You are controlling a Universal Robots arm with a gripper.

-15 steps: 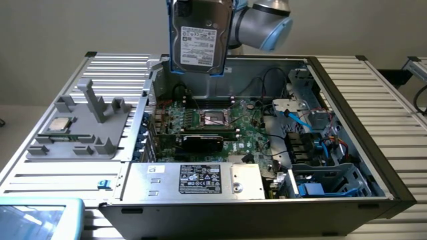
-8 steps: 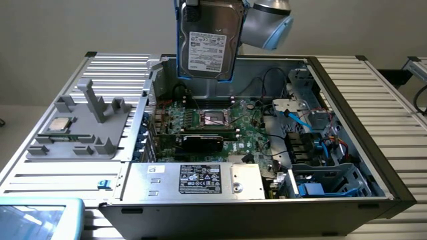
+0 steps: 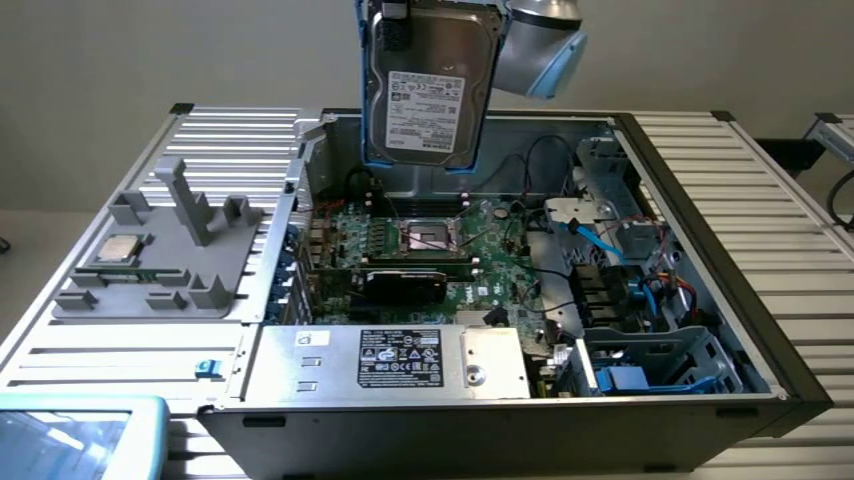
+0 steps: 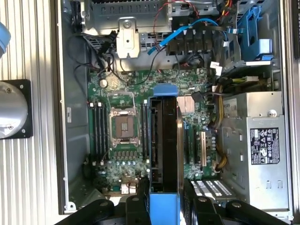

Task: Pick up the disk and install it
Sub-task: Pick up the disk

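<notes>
Scene: A Universal Robots arm [image 3: 541, 45] hung over an open computer case [image 3: 694, 150] lying on its side on a ribbed metal table [image 3: 781, 230].

Disk: The disk [image 3: 427, 95], a silver-grey hard drive, stood upright at the upper centre of the exterior view. Its white label faced the camera and it was in the air, clear of the case. In the wrist view the disk [image 4: 164, 140] appeared edge-on, with blue rail ends at both ends of its dark edge.

Gripper: The gripper [image 4: 164, 199] was clamped on the disk, with black fingers [image 4: 140, 197] pressed against either face.

Below the disk: The green motherboard [image 3: 501, 265] lay exposed, and its processor socket [image 3: 434, 237] sat almost directly under the drive.

Case, near edge: A silver power supply [image 3: 387, 362] with a black label ran along the lower wall in the exterior view.

Case, lower right: A grey drive cage [image 3: 661, 350] with blue fittings and blue cables occupied the corner toward the exterior view's right.

Outside the case: At the exterior view's left, a grey fixture [image 3: 160, 275] rested on the table. A small square silver chip [image 3: 120, 247] was seated in it, well apart from the disk.
</notes>
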